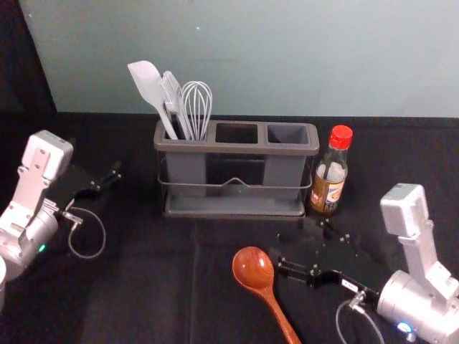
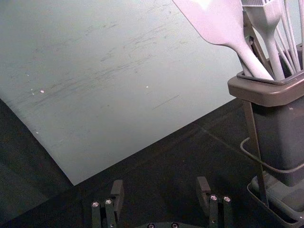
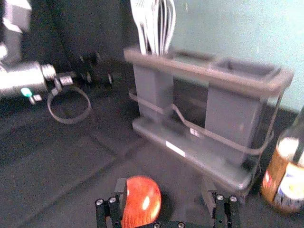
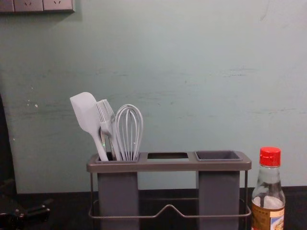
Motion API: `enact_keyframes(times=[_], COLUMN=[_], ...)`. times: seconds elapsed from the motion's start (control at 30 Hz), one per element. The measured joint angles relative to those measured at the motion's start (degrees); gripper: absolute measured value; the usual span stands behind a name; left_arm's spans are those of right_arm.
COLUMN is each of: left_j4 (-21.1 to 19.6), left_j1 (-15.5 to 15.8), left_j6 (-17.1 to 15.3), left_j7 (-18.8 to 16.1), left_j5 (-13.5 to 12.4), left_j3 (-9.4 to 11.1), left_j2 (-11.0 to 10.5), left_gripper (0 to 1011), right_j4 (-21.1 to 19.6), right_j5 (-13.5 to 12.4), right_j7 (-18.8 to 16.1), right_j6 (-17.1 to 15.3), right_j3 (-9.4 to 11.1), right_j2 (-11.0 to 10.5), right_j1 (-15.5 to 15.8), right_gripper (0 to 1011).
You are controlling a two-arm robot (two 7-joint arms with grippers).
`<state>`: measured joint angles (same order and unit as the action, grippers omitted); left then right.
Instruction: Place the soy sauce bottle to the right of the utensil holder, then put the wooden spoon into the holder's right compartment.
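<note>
The soy sauce bottle [image 1: 331, 175] stands upright just right of the utensil holder [image 1: 237, 209]; the chest view shows the bottle [image 4: 268, 206] beside the holder's right end too. The holder's right compartment [image 4: 219, 191] has nothing sticking out. In front of the holder lies the wooden spoon [image 1: 254, 268], its handle toward the near edge. My right gripper [image 1: 304, 247] is between spoon and bottle, low in front of the holder; in its wrist view the gripper [image 3: 165, 190] is open, the spoon's bowl [image 3: 145, 200] showing near one finger. My left gripper [image 1: 109, 178], open [image 2: 160, 189], is left of the holder.
A white spatula [image 1: 147, 82], a brush and a whisk [image 1: 197, 107] stand in the holder's left compartment. Black cloth [image 1: 165, 287] covers the table, and a pale wall [image 1: 272, 57] rises behind it. A socket panel [image 4: 41, 5] is high on that wall.
</note>
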<state>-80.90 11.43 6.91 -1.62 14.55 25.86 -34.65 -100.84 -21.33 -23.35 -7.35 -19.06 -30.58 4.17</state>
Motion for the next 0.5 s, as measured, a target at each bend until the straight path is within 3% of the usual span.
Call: enact_keyframes(times=[0.1, 0.2, 0.27, 0.3, 0.37, 0.4, 0.5], left_j4=[0.00, 0.00, 0.00, 0.00, 0.00, 0.00, 0.00], left_j1=[0.00, 0.00, 0.00, 0.00, 0.00, 0.00, 0.00], left_j6=[0.00, 0.00, 0.00, 0.00, 0.00, 0.00, 0.00], left_j7=[0.00, 0.00, 0.00, 0.00, 0.00, 0.00, 0.00], left_j5=[0.00, 0.00, 0.00, 0.00, 0.00, 0.00, 0.00], left_j3=[0.00, 0.00, 0.00, 0.00, 0.00, 0.00, 0.00], left_j2=[0.00, 0.00, 0.00, 0.00, 0.00, 0.00, 0.00], left_gripper=[1005, 1005, 1005, 1005, 1005, 1005, 1005], right_j4=[-1.51, -4.84, -6.63, -8.24, -9.62, -11.02, -12.75], right_j5=[0.20, 0.25, 0.27, 0.40, 0.40, 0.58, 1.07], right_j7=[1.37, 3.56, 4.56, 5.64, 6.18, 6.87, 7.80], right_j6=[-4.67, -13.09, -17.06, -20.90, -24.08, -27.62, -32.22], right_j3=[-0.34, -0.70, -0.87, -1.04, -1.21, -1.54, -2.13], right_j2=[-0.52, -1.36, -1.54, -1.62, -1.63, -1.53, -1.15], right_j1=[-0.18, -0.63, -0.90, -1.19, -1.61, -2.21, -3.13], right_gripper=[1002, 1002, 1002, 1002, 1002, 1002, 1002])
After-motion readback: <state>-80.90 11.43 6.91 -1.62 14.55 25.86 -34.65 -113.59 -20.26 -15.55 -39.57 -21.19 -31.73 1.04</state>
